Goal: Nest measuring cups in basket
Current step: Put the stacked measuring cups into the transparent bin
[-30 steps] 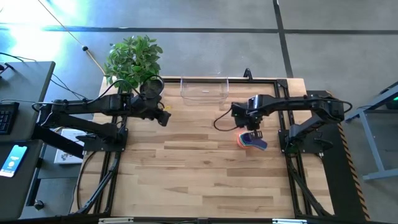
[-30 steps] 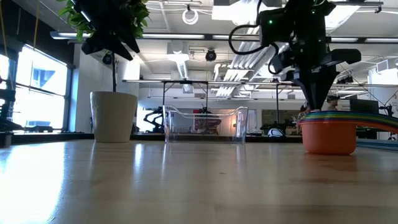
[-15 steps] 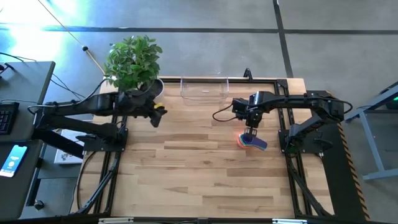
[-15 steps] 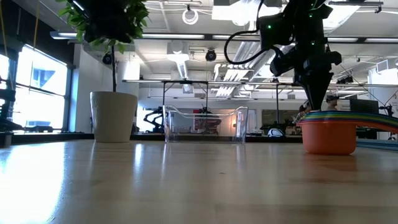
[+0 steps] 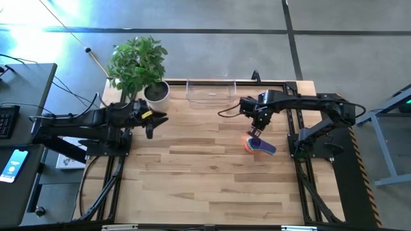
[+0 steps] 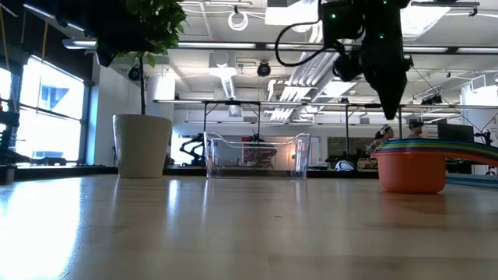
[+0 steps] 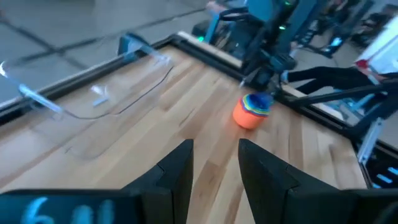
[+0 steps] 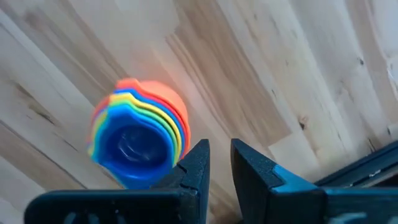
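While the measuring cups sit nested in one stack on the worktop, well apart from the empty basket at the far edge, the right pincer hangs just above them, fingers nearly pressed together and holding nothing. The stack seems ready; next it must be gripped and carried to the basket. The right wrist view shows blue innermost. The left pincer moves near the plant pot, slightly spread.
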`<state>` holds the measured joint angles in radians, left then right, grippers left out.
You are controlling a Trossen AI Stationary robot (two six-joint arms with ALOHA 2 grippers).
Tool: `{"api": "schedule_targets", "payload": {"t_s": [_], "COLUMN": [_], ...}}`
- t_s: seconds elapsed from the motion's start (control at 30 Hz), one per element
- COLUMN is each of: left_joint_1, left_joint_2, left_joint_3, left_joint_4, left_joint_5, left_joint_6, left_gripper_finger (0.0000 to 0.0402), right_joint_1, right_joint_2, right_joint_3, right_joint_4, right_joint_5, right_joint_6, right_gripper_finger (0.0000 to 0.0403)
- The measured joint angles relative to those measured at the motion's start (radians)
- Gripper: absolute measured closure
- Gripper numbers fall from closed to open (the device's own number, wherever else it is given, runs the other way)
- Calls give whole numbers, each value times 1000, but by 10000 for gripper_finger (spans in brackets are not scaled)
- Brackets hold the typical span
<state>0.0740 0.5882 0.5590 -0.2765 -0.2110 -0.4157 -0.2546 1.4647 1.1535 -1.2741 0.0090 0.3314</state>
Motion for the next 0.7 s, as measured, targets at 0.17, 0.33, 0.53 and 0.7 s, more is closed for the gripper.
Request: {"api": "schedule_targets", "payload": {"t_s": [0.17, 0.33, 0.53, 0.7], "left_joint_1": [-23, -45, -57, -57], "left_joint_2": [-125, -257, -385, -466], "left_joint_3": [-97, -168, -206, -249], "left_joint_4": [27, 28, 5, -37], "left_joint_5": [1, 0, -1, -7], "left_joint_6": [67, 70, 108, 131], "left_gripper_finger": [284, 284, 284, 284], "right_joint_1": [0, 0, 0, 0], "right_joint_2": [0, 0, -1, 0], "right_joint_3": [48, 67, 71, 71], "right_joint_4": [11, 62, 136, 140], "right_joint_5": [7, 9, 4, -1], "right_joint_6": [57, 101, 192, 286], "right_gripper_finger": [345, 345, 345, 345]}}
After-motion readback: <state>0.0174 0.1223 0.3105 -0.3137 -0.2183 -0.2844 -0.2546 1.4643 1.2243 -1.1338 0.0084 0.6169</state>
